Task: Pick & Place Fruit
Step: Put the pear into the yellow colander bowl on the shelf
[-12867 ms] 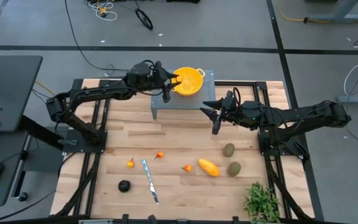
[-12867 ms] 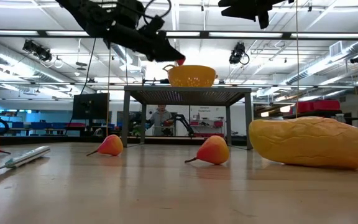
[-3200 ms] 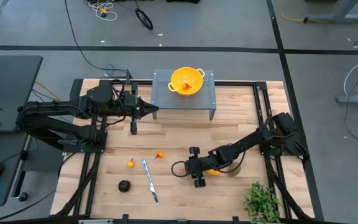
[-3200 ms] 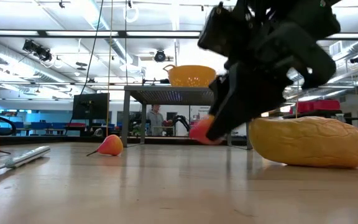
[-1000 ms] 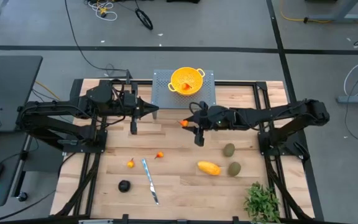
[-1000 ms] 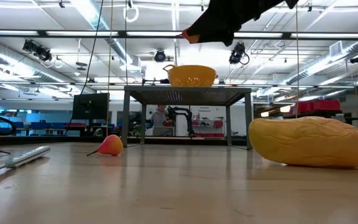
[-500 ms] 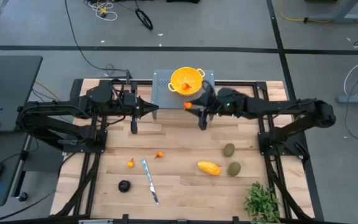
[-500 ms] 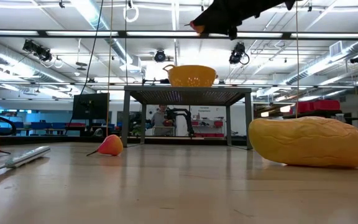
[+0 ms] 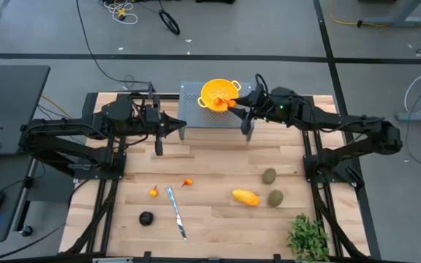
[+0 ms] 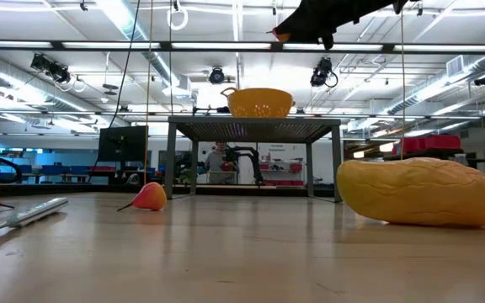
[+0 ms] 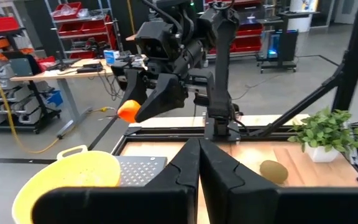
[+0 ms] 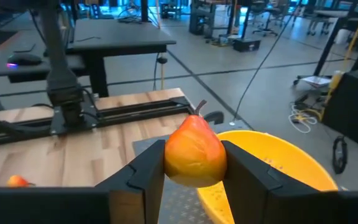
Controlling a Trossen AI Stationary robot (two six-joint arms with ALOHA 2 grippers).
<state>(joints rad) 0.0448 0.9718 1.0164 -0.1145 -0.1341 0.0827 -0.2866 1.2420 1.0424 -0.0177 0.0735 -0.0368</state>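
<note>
Between right tool (image 12: 191, 171) fingers, a stemmed orange-red fruit (image 12: 194, 152).

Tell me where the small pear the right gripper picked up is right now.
In the high view the small pear is clamped in the right gripper, in the air at the right edge of the yellow colander on the perforated metal stand.

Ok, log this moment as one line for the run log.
step: carry to colander | right gripper: shut on small orange-red fruit, at rim of yellow colander | left gripper: shut, waiting left of stand
</note>
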